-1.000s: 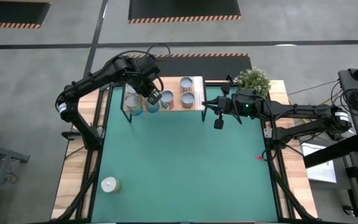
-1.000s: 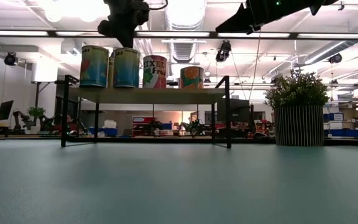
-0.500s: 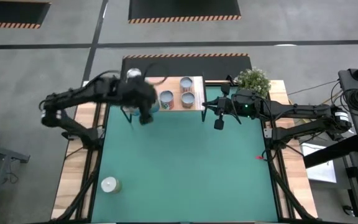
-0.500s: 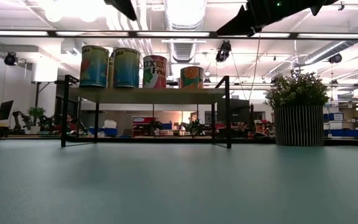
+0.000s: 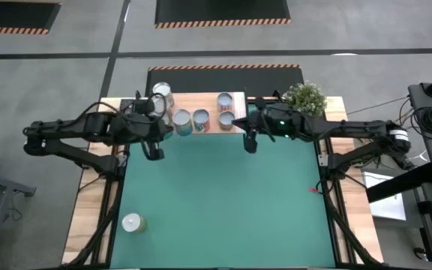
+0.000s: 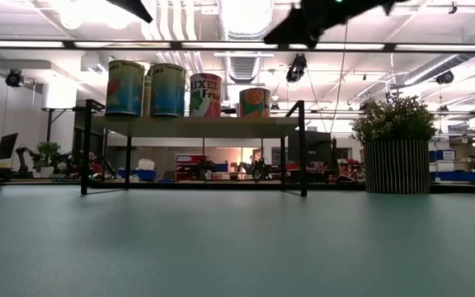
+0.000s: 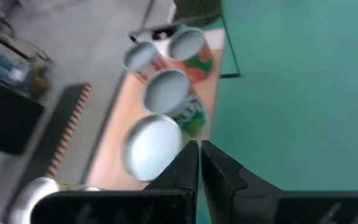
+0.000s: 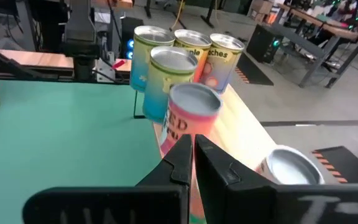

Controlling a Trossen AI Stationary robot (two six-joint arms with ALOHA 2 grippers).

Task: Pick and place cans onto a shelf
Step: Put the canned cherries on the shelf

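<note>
The shelf (image 5: pixel 208 105), a light wooden board on thin black legs (image 6: pixel 85 148), stands at the table's far edge. Several cans stand upright on it (image 5: pixel 199 118) (image 6: pixel 167 89) (image 7: pixel 166 90) (image 8: pixel 194 102). One more can (image 5: pixel 131 222) stands alone on the green mat at the near left. My left gripper (image 5: pixel 154 152) (image 7: pixel 199 149) is shut and empty, raised above the mat just in front of the shelf's left end. My right gripper (image 5: pixel 250 142) (image 8: pixel 191 146) is shut and empty too, raised beside the shelf's right end.
A potted green plant (image 5: pixel 306 96) (image 6: pixel 394 144) stands at the far right, next to the shelf. The green mat (image 5: pixel 223 202) lies bare in front of the shelf, apart from the lone can. Wooden edges (image 5: pixel 88 217) border the mat.
My left gripper has drawn back from above the cans on the shelf's left part, toward the table's left and near edges, rolling as it went; it now hangs off the shelf. My right gripper has shifted a little toward the table's left edge, closer to the shelf's right end. Both stayed shut.
</note>
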